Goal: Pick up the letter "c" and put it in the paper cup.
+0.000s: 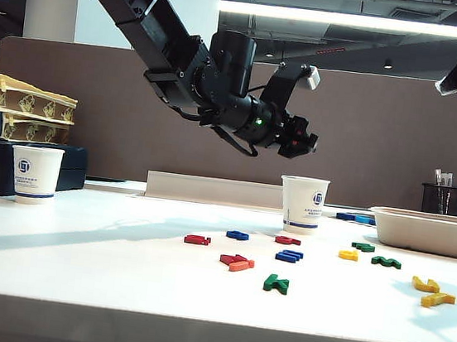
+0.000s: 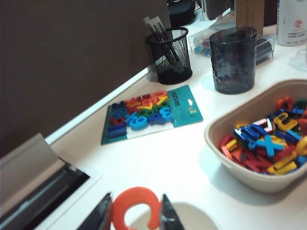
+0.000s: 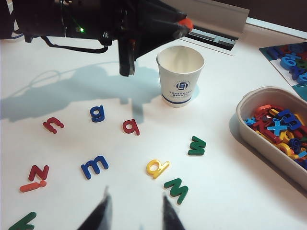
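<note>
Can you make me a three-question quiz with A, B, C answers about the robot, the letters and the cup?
1. Where is the letter "c"?
A. on the table
B. between the left gripper's fingers
C. in the bowl

2. What colour is the "g" on the table?
A. blue
B. yellow
C. green

3. How is the right gripper?
A. shut on a letter
B. open, holding nothing
C. inside the cup

Answers: 1 B, the orange "c" sits pinched above the paper cup. 2 A, it looks blue. 3 B, its fingers stand apart over the table.
</note>
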Controlling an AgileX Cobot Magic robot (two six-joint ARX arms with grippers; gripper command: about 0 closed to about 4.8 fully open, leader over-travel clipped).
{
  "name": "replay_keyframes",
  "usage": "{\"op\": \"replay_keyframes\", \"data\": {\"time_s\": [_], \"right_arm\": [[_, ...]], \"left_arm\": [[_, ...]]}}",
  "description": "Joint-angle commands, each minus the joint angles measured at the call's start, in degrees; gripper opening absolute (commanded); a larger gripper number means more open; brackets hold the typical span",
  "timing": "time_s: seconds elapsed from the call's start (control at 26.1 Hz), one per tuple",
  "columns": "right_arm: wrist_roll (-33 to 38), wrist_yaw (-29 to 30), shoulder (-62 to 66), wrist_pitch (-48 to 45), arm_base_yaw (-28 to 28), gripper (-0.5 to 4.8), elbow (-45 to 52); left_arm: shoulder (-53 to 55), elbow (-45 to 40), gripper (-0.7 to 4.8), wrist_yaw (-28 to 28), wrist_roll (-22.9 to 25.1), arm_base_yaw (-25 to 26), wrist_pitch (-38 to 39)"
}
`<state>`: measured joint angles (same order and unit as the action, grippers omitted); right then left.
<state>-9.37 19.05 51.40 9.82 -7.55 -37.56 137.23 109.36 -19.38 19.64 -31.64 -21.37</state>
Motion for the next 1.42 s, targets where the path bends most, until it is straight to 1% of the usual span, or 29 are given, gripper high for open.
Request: {"op": "replay_keyframes", "data": {"time_s": [0.04, 0.15, 0.5, 0.57, 0.61, 0.96, 1.03, 1.07, 1.42], "right_arm": [[-0.13, -0.07, 0.04, -0.85, -0.07, 1.31, -0.24], [-0.13, -0.07, 0.04, -0.79, -0.07, 1.31, -0.24], [-0.13, -0.07, 0.04, -0.79, -0.07, 1.31, -0.24], [-0.13, -0.07, 0.04, -0.79, -0.07, 1.31, -0.24], [-0.13, -0.07, 0.04, -0.79, -0.07, 1.31, -0.24], [-0.13, -0.07, 0.04, -0.76, -0.07, 1.31, -0.24], [-0.13, -0.07, 0.04, -0.74, -0.07, 1.31, -0.24], [-0.13, -0.07, 0.04, -0.68, -0.07, 1.31, -0.24], [-0.13, -0.09, 0.04, -0.68, -0.07, 1.31, -0.24]], "left_arm": [[0.77, 0.17, 1.06, -0.55, -0.26, -0.09, 1.75], [1.09, 0.17, 1.08, -2.6, -0.61, -0.11, 2.56], [1.09, 0.17, 1.21, -2.6, -0.61, -0.17, 2.69], [1.09, 0.17, 1.37, -2.8, -0.61, -0.17, 2.86], [1.18, 0.17, 1.6, -2.75, -0.61, -0.17, 2.89], [1.42, 0.17, 1.57, -2.71, -0.63, -0.17, 2.91], [1.77, 0.17, 1.39, -2.36, -0.61, -0.17, 2.99], [1.99, 0.17, 1.2, -2.36, -0.59, -0.15, 3.34], [2.12, 0.17, 1.2, -2.49, -0.63, -0.15, 3.06]]}}
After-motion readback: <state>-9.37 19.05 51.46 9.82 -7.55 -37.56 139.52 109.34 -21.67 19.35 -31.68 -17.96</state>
